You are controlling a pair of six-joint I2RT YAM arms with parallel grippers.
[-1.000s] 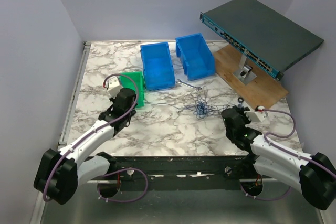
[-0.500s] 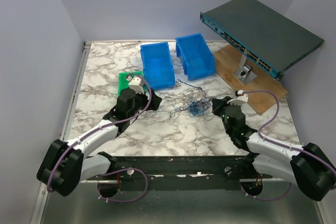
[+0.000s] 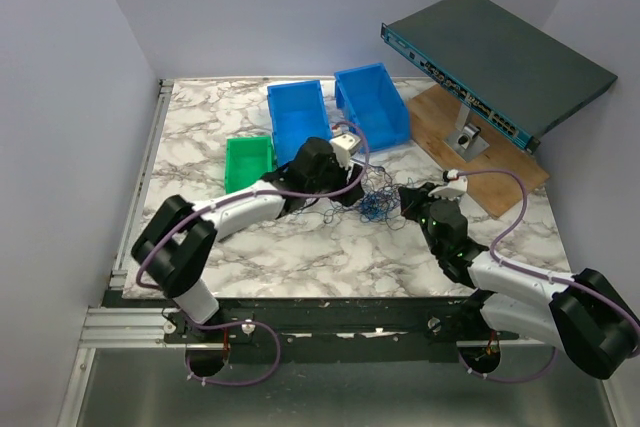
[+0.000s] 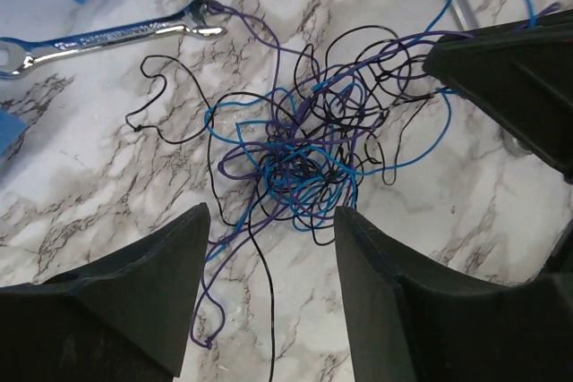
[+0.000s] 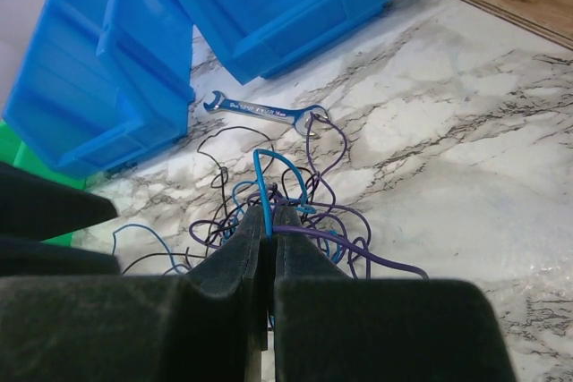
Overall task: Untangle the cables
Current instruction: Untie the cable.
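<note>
Cables [image 4: 295,158] knotted on the bench [image 4: 81,176], just ahead of the open, empty left hand [image 4: 273,212]; opposite, right hand [image 5: 271,221] clamped on 1 blue and 1 purple strand [image 5: 260,176]; left nearer the knot.

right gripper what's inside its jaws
A blue cable loops up out of the shut right gripper, and a purple cable comes out beside it. How far either runs down inside is covered by its fingers.

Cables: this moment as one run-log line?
left tool: open, over cables | right tool: shut on cables | wrench: at cables' edge
</note>
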